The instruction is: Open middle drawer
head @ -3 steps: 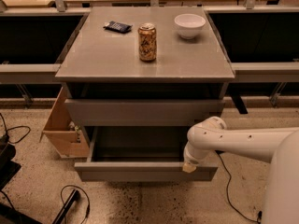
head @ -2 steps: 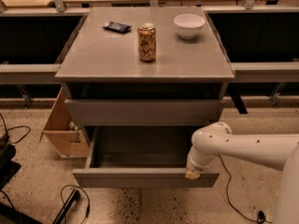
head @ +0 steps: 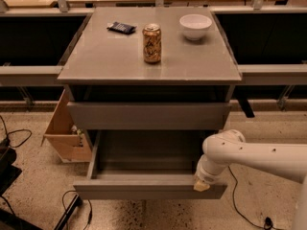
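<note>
The grey cabinet [head: 148, 66] has its uppermost drawer front [head: 148, 116] closed. Below it the middle drawer [head: 144, 188] stands pulled well out toward me, and its grey inside [head: 144, 155] holds nothing. My gripper [head: 202, 184] is at the right end of the drawer's front edge, right up against its top rim, with the white arm [head: 259, 157] coming in from the right. The lowest drawer is hidden under the open one.
A patterned can [head: 151, 43], a white bowl [head: 195, 26] and a small dark packet [head: 121, 28] sit on the cabinet top. An open cardboard box [head: 67, 133] stands on the floor at the left. Cables [head: 72, 202] lie on the speckled floor.
The middle drawer has slid further out toward me. My gripper and arm have moved forward with its front.
</note>
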You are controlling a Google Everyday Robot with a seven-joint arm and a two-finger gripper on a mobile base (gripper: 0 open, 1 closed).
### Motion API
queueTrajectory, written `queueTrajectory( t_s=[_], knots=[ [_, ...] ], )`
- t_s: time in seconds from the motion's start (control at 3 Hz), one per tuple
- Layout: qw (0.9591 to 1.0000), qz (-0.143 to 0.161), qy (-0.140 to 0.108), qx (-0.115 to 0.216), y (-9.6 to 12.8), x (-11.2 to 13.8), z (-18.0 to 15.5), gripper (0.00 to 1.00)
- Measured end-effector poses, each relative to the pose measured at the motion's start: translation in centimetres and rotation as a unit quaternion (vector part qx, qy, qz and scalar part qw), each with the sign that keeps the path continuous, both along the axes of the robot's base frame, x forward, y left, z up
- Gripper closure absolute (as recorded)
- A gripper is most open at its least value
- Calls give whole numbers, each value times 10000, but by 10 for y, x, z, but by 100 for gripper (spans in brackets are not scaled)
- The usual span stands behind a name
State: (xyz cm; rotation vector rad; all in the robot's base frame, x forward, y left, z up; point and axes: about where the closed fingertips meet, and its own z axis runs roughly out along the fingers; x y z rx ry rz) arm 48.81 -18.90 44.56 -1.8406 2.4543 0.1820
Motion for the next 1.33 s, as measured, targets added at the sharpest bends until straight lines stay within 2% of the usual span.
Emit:
queueTrajectory(
  t_s=[0.33,0.67,1.33],
  knots=[
    [10000,0,0,0,3,0,0,100],
    [9999,25,141,39,-1,-14,0,100],
    [9996,55,267,78,-1,-27,0,100]
  ],
)
